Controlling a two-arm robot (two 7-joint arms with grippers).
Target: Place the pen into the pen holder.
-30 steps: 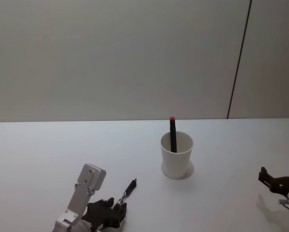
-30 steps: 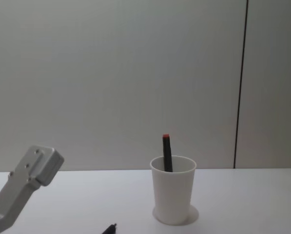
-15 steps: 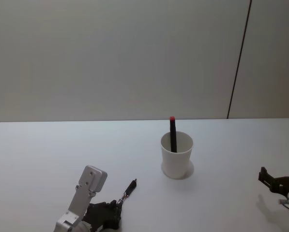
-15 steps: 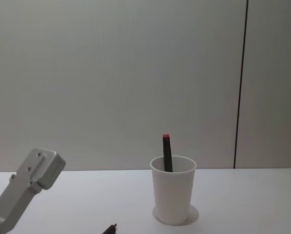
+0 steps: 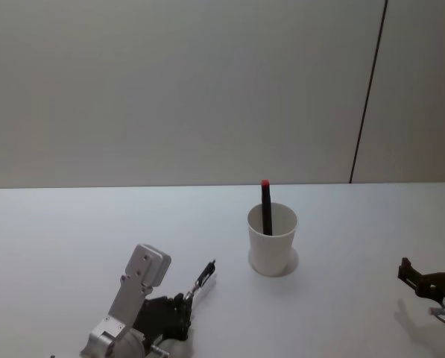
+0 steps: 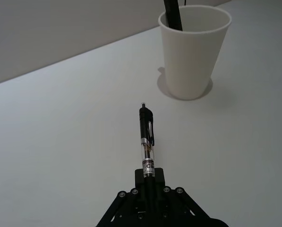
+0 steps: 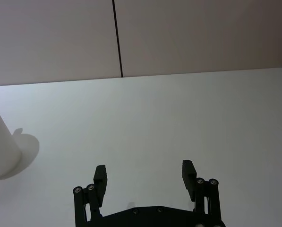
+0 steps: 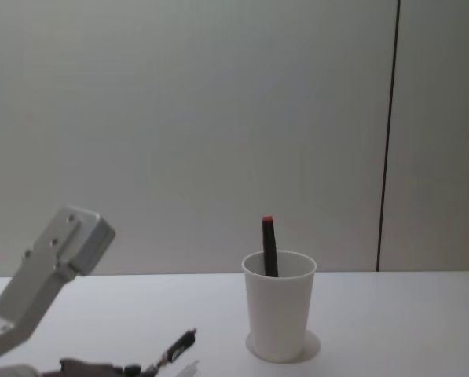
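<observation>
One pen (image 6: pixel 147 137) is in hand: your left gripper (image 6: pixel 149 176) is clamped on its near end, low over the bench (image 5: pixel 58 231). It sits to the left of the holder (image 5: pixel 272 240) and nearer the robot, with the pen's clip end pointing toward the holder. Pen and holder are well apart. The holder stands upright at mid-bench with a black, red-capped marker (image 5: pixel 266 203) leaning inside. Your right gripper (image 7: pixel 144 172) is parked near the bench's right edge, jaws apart and holding nothing.

Step in hand, by my judgement — grasp made, carry to the holder not yet done. Next you must raise the pen above the rim and bring it over the mouth. Then tip it toward upright and let go, clear of the marker and without nudging the holder.

Not verifiable:
- The gripped end of the pen is hidden between the fingers.
- The chest view suggests the free end is tilted up off the bench — I cannot confirm it.
- The holder's inside floor is hidden.
- The marker's top is cut off in the left wrist view.
</observation>
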